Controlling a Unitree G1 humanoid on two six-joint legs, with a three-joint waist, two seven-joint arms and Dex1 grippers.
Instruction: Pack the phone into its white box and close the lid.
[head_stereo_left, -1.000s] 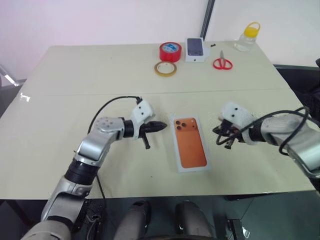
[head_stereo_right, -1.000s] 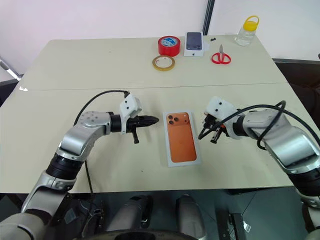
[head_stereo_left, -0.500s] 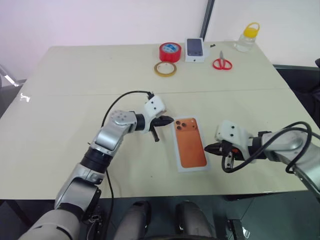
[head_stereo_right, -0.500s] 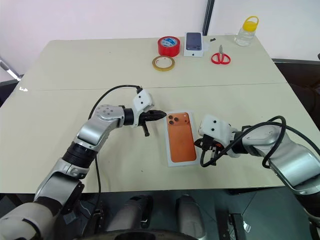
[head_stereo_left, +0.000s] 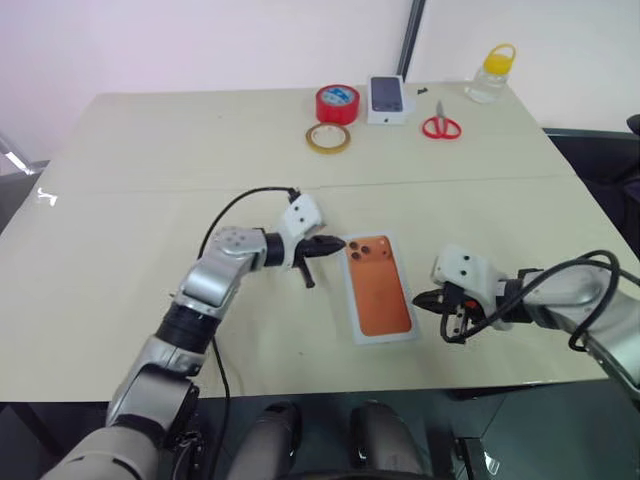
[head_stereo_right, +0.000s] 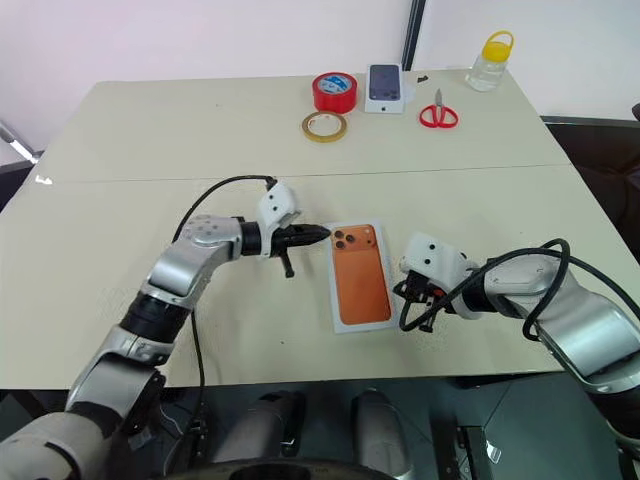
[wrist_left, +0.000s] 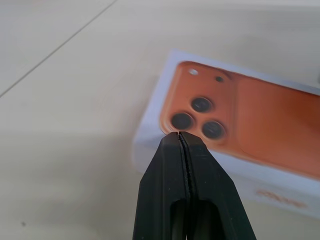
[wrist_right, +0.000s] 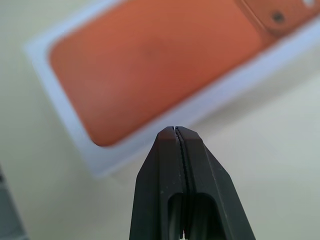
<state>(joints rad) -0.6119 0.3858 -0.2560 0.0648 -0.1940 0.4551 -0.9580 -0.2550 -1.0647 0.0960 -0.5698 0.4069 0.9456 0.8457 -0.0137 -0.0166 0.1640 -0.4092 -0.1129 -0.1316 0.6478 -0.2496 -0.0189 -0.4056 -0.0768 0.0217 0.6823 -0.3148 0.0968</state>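
The lid (head_stereo_left: 378, 289) lies closed on the counter (head_stereo_left: 150, 150). Left end effector (head_stereo_left: 334, 243) and right end effector (head_stereo_left: 422, 299) flank it, both pinched empty.

lid (head_stereo_left: 378, 288) on table (head_stereo_left: 150, 160) (grippers (head_stereo_left: 330, 244) flanking)

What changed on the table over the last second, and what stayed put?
The left gripper moved in to the camera-lens corner of the lid, and the right gripper came in and down beside its near right edge. Both stayed shut and empty. The lid, closed over the box, has not shifted, nor have the tape rolls, scissors, small phone box and jar.
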